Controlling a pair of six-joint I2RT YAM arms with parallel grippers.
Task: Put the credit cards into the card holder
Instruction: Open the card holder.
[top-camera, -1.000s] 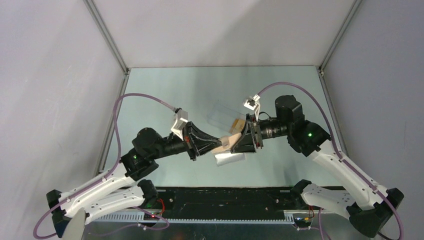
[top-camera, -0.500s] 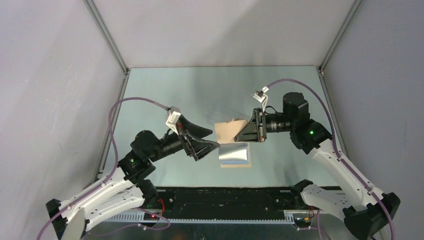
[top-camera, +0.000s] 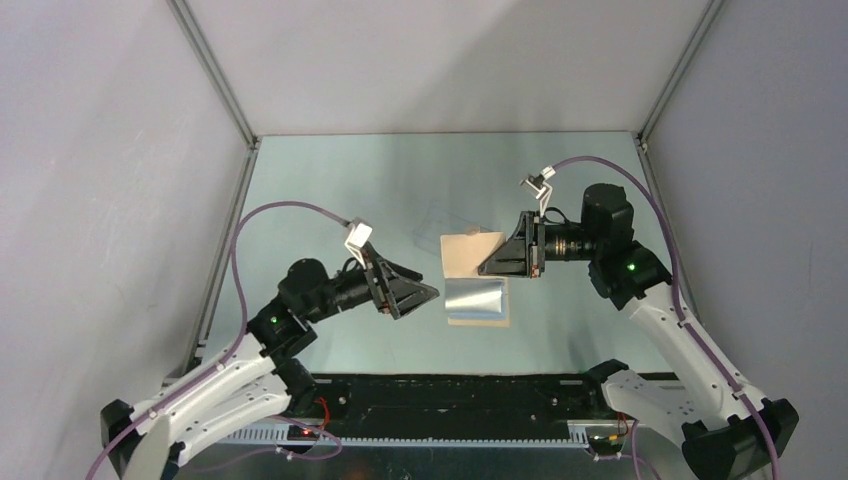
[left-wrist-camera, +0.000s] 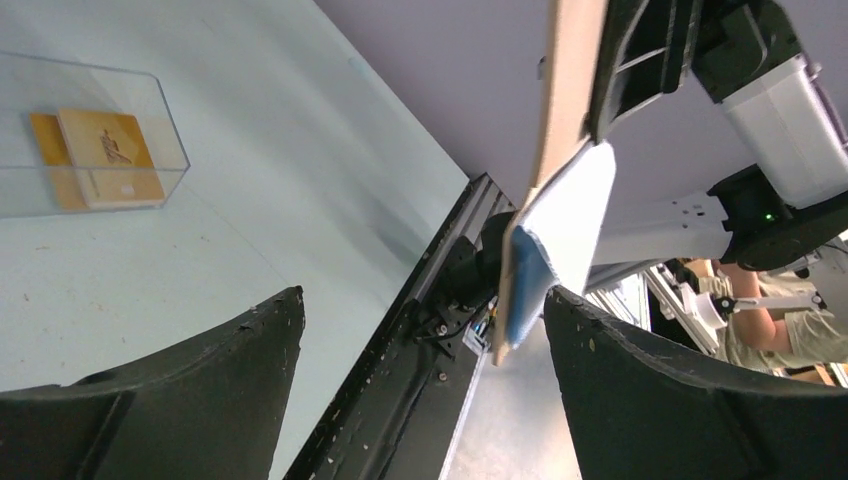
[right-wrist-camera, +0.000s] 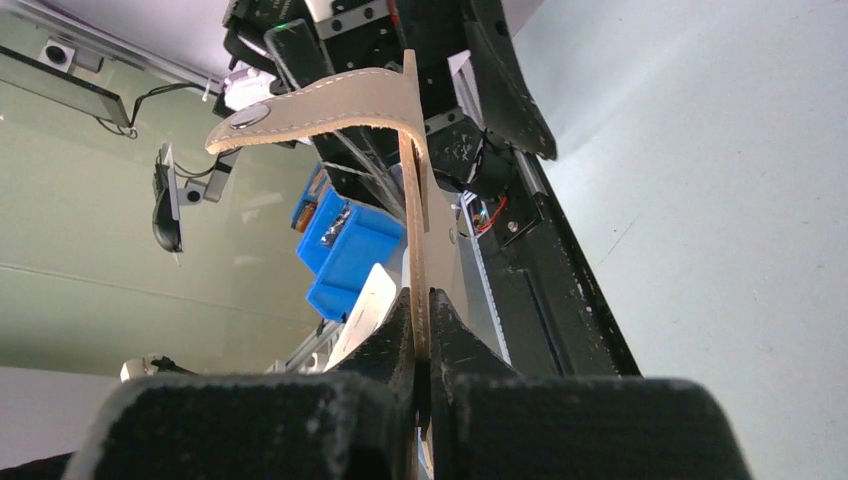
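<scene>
While the right tool (top-camera: 486, 268) clamps tight on the card holder (top-camera: 470, 254), the left tool (top-camera: 421, 298) stands released, its two dark fingers spread wide with nothing between them. From above, the card holder hangs open between the two arms near the middle of the desk (top-camera: 330, 190). Its tan upper leaf is pinched at the right-hand edge, and the lower leaf falls toward the near side, showing a pale, shiny lining. The left tool sits just beside that lower leaf, on its left, apart from it.

In the left wrist view the card holder (left-wrist-camera: 562, 120) appears edge-on beyond the open fingers (left-wrist-camera: 200, 370). The tan leaf is held upright in the black tips of the other arm, and the blue-lined leaf splays out below it. Whether its lower edge touches the desk cannot be told.

The right wrist camera looks straight along its own closed fingers (right-wrist-camera: 385, 345), which grip the thin tan edge of the card holder (right-wrist-camera: 410, 200). The snap tab (right-wrist-camera: 300, 105) curls away to the left at the top.

The credit cards (left-wrist-camera: 105, 160) are not in the card holder. Two orange-yellow cards lie overlapping inside the clear box (left-wrist-camera: 150, 110), which rests on the desk well apart from the left tool. Seen from above, the box (top-camera: 445, 221) sits just beyond the card holder's far edge.
</scene>
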